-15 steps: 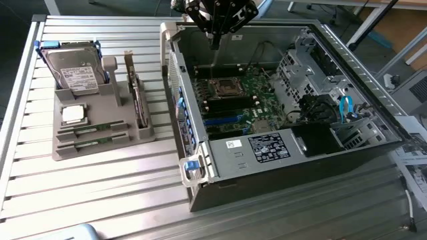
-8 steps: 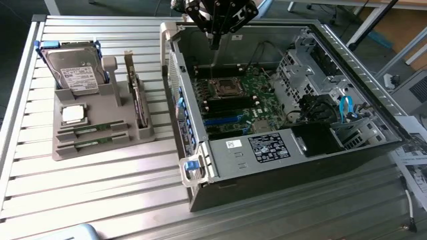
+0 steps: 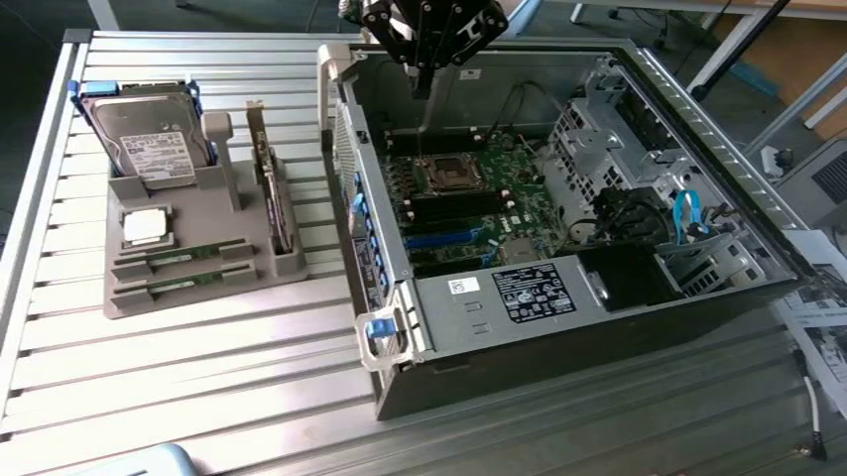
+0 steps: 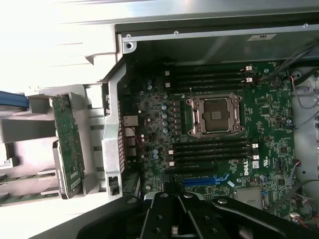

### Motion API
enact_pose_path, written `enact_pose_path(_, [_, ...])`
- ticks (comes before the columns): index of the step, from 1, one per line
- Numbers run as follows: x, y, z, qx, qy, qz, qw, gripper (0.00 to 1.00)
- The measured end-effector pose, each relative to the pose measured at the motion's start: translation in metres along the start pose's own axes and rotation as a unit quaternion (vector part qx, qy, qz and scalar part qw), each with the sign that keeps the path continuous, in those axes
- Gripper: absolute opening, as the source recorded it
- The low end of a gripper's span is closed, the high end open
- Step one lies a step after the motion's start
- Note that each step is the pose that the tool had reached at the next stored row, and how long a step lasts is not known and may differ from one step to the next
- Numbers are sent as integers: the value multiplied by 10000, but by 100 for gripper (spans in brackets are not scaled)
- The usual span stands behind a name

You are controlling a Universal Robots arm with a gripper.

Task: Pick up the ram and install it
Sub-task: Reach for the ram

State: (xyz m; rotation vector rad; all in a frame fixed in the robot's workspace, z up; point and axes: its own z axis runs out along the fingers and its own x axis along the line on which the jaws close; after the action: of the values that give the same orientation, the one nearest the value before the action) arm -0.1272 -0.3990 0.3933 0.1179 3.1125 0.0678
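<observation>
Two ram sticks lie flat in the slots of the grey holder tray (image 3: 198, 297) at the exterior view's left: one ram (image 3: 179, 260) and, just in front of it, a second ram (image 3: 179, 287). Their green edges also appear in the wrist view (image 4: 20, 198). My gripper (image 3: 421, 91) hangs over the back of the open computer case (image 3: 556, 307), well away from the tray. Its fingers (image 4: 174, 230) are shut with nothing between them. Below it lies the motherboard (image 4: 269, 119) with its long black memory slots (image 4: 209, 149) bare.
The tray also carries a hard drive (image 3: 153, 139), a silver processor chip (image 3: 143, 226) and an upright expansion card (image 3: 272, 188). The processor socket (image 4: 214, 115) sits between the slot banks. Drive cages and blue cables (image 3: 681, 213) crowd the case's right side. Papers (image 3: 820, 327) lie beyond it.
</observation>
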Motion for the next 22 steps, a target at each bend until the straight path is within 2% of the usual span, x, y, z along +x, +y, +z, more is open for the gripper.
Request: enact_pose_path(22, [141,-11,-4,1,0,0,10000,11])
